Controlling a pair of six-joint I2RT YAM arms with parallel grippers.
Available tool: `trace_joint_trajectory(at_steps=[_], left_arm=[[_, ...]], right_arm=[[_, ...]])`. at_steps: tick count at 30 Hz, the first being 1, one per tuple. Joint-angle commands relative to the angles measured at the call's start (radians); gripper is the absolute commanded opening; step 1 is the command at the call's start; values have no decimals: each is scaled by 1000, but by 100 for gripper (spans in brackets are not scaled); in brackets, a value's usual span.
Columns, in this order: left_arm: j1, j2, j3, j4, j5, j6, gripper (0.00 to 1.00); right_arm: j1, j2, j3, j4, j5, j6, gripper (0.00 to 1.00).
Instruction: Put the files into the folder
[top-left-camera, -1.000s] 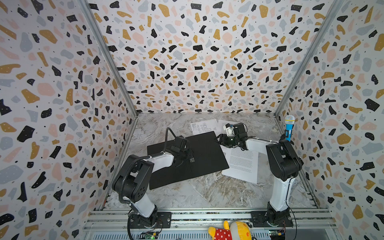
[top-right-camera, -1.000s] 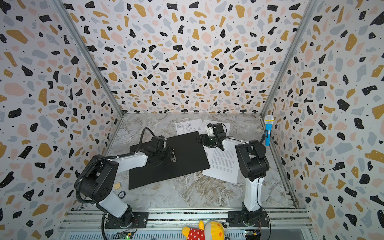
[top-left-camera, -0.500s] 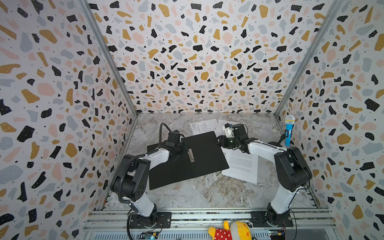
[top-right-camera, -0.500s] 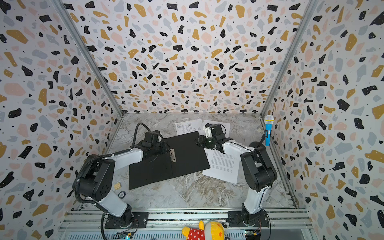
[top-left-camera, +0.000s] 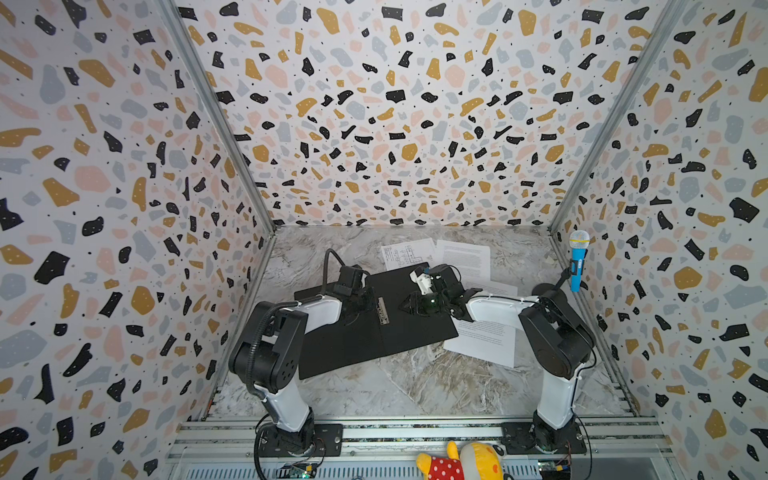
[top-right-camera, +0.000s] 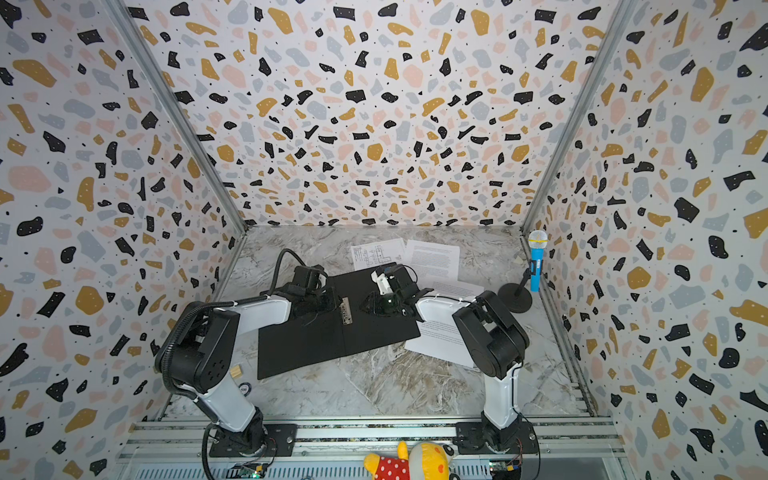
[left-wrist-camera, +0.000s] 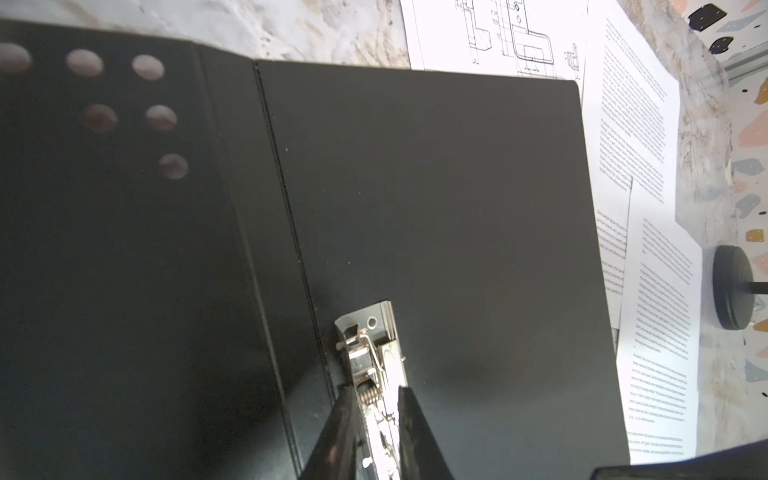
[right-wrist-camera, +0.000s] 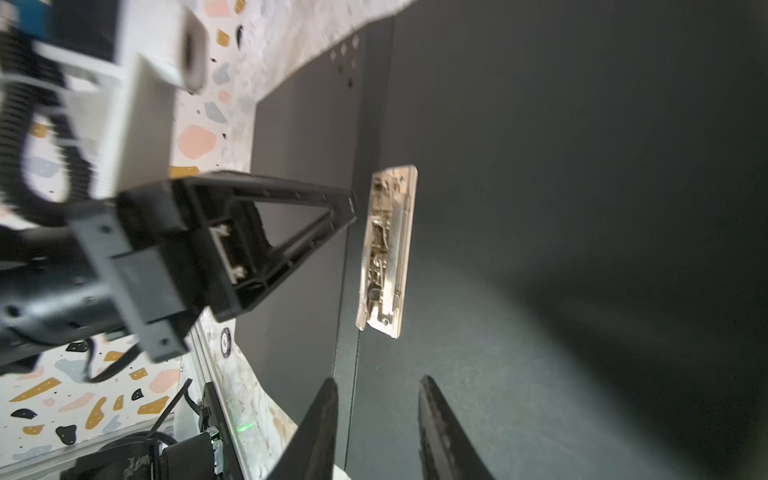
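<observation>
Your thin flat folder (top-left-camera: 374, 336) lies opened out on the marble tabletop (top-left-camera: 415, 386), black inside facing up, and both arms are in over it. Down the folder's fold sits the small metal spine clip (left-wrist-camera: 374, 353). Your left gripper (left-wrist-camera: 374, 390) is right on it. The jaws are drawn in narrow with the clip's near end lying in the gap between the two black fingers (left-wrist-camera: 409, 415). Whether they actually pinch the metal, you cannot tell from here.

Your right gripper (right-wrist-camera: 378, 380) hangs over the folder's right-hand leaf, just beside the clip. Its jaws are parted a moderate way with nothing but black cover between them, so it holds nothing.

None of the white paper files is inside the folder. The sheet of line drawings (top-left-camera: 405, 253) lies at the folder's far edge, its near part tucked under the cover. A sheet of dense print (top-left-camera: 467, 259) lies just beside that one, off the folder's far right corner. Another printed sheet (top-left-camera: 482, 340) pokes out from under the folder's right edge, beneath your right arm.
</observation>
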Motion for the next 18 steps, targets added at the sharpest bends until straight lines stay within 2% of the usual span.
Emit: trace_joint_trajectory(at_steps=[1, 18], left_arm=[[-3, 19, 6, 30, 8, 8, 18], [-2, 52, 1, 38, -15, -1, 13]], right_arm=[[16, 7, 37, 34, -6, 29, 30], [72, 88, 64, 70, -23, 73, 26]])
